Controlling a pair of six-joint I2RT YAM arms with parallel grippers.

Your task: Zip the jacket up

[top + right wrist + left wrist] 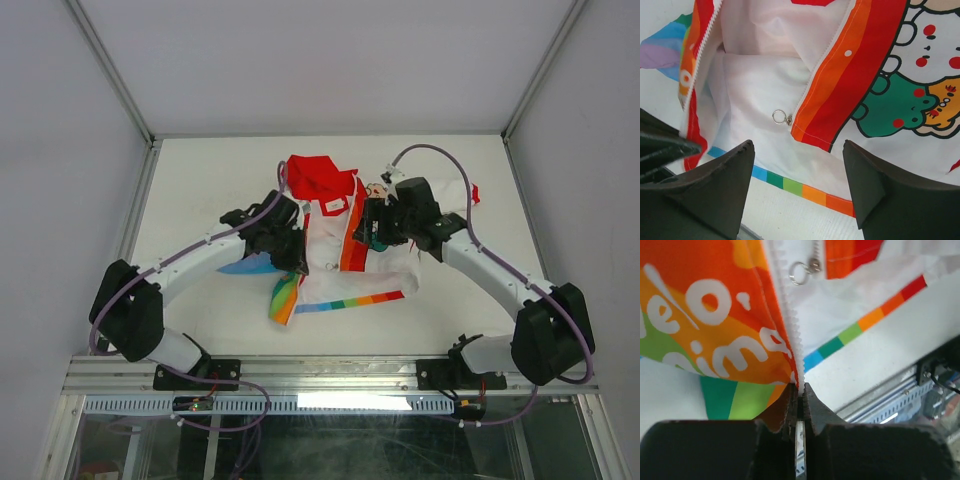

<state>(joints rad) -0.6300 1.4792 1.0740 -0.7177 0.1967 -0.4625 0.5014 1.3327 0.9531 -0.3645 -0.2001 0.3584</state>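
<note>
Left tool (800, 390) is pinching shut on the bottom end of one row of zipper teeth (786, 315), the row edging the orange lettered panel of the jacket (328, 262). The right tool (798, 147) is hanging over the garment with its fingers (737, 170) spread wide and nothing between them. The jacket is lying open-fronted in the middle of the bench (200, 180). Its red hood (318, 177) is pointing away from the arm bases and its rainbow hem (350, 303) toward them, so the zipper's long axis is running roughly near-to-far between the two arms.

The coming move is hinging on the slider with its ring pull (781, 118). It is sitting at the lower end of the other row, on the front panel carrying the cartoon print (910, 100). That puts it just ahead of the right tool and roughly centred on its gap, though the left arm is the nearer one. From the left tool, the slider is lying farther toward the hood and just to the side of the held row, not touching it. My reading is that the held end is going to have to meet the slider's mouth before any pulling makes sense.
</note>
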